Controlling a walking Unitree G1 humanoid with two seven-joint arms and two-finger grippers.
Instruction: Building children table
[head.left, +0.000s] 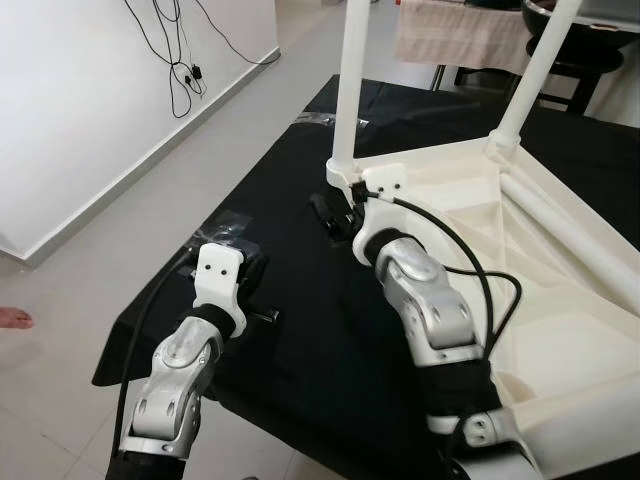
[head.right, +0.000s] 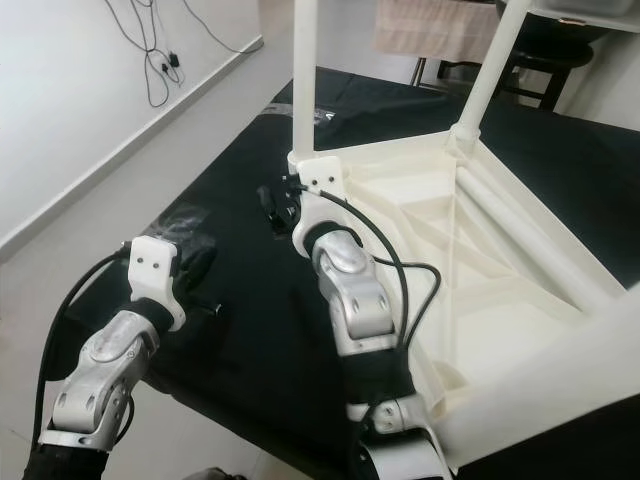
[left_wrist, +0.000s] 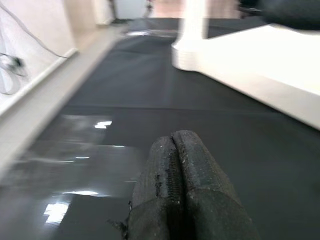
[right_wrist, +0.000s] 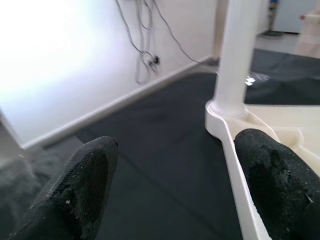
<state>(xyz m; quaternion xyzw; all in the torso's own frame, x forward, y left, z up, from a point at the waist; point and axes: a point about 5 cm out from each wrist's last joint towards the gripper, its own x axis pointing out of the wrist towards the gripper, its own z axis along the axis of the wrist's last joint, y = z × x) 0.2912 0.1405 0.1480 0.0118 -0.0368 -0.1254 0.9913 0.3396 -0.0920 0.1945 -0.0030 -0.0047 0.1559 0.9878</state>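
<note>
Bright, even daylight in both eye views, soft shadows, pics sharp w/ mild wide-angle bend at edges. Left wrist view blurred; glare patches on black cloth (left_wrist: 100, 125). Right wrist view: wall (right_wrist: 60, 55) blown out white, near fingers (right_wrist: 80, 185) soft-focus.

Head eyes look down over both arms; wrist cameras skim low, apparently close, sharing the white table leg (right_wrist: 234, 55).

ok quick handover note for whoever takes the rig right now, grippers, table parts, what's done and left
Left gripper: shut, empty, low over the black cloth.
Right gripper: open, at the corner of the upturned white table, near the base of the near leg.
Done: three legs stand upright in their corners, the near one, the far leg and the one at the near right corner.
Left: remaining leg; a white leg lies across the underside.
</note>
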